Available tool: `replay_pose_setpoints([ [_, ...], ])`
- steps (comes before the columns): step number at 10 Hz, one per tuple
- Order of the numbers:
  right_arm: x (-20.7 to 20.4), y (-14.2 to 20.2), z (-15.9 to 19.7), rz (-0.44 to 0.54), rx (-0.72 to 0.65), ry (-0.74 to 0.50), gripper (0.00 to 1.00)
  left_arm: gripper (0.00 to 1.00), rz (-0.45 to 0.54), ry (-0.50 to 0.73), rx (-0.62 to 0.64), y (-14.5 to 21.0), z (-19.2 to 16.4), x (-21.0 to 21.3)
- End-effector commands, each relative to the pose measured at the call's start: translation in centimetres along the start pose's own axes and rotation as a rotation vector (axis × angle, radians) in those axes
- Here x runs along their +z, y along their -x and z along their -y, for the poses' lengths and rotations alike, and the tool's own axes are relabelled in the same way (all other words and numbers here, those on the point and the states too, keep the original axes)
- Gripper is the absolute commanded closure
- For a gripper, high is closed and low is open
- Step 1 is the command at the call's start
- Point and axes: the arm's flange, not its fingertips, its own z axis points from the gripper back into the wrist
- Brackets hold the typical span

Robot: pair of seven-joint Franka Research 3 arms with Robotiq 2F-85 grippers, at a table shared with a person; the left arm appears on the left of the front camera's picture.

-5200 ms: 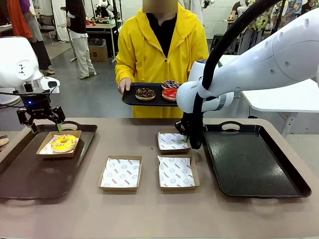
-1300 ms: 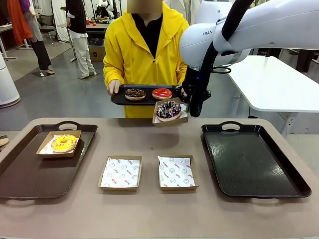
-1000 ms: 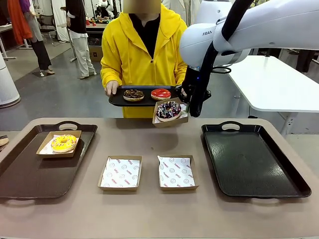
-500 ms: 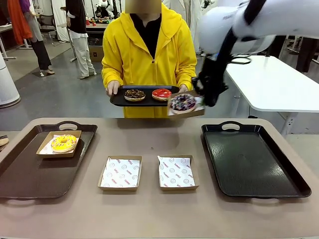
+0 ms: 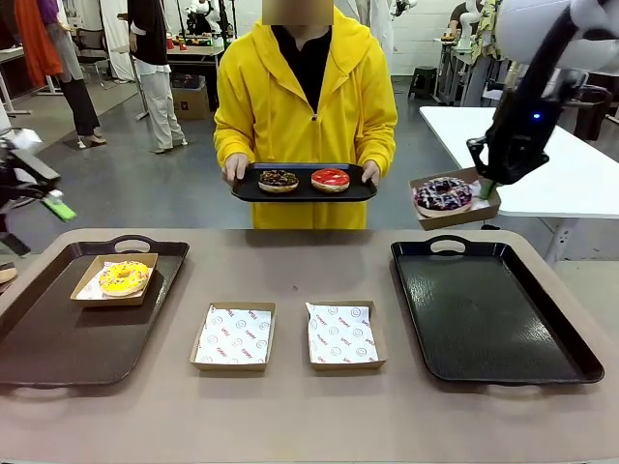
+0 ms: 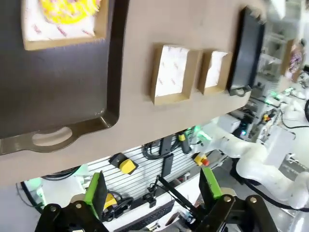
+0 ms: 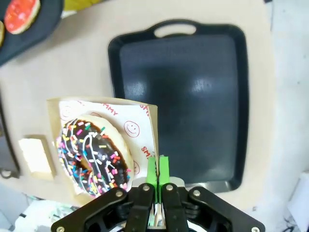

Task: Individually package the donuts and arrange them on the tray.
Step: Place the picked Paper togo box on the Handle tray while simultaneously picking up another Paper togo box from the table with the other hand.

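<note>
My right gripper is shut on the edge of a cardboard box that holds the dark purple donut. It hangs above the far left corner of the black right tray. The yellow donut lies boxed on the brown left tray. A person holds a small black tray with the chocolate donut and red donut. My left gripper is open and holds nothing; its green pad shows at the left edge.
Two paper-lined cardboard boxes without donuts sit side by side at mid-table between the trays. A white table stands behind on the right. Other people stand far back on the left.
My right gripper has carried the boxed purple donut to the right, from in front of the person to above the right tray's far end. The left gripper's pad has come into view at the left.
</note>
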Motion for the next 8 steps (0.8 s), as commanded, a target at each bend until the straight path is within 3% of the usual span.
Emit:
replay_pose_setpoints([
  [1,-1.5,0.1,1.7,0.012,0.037,-0.021,0.98,0.00,-0.005,-0.124,0.003,-0.4,2.2,-3.1],
  [4,-4.3,-0.9,3.0,-0.005,0.019,0.004,0.98,0.00,-0.023,-0.225,0.001,-1.1,4.6,-8.4],
  [8,-8.1,-2.0,3.1,-0.026,0.017,0.034,0.98,0.00,0.073,-0.366,-0.033,-1.4,6.0,-14.0],
])
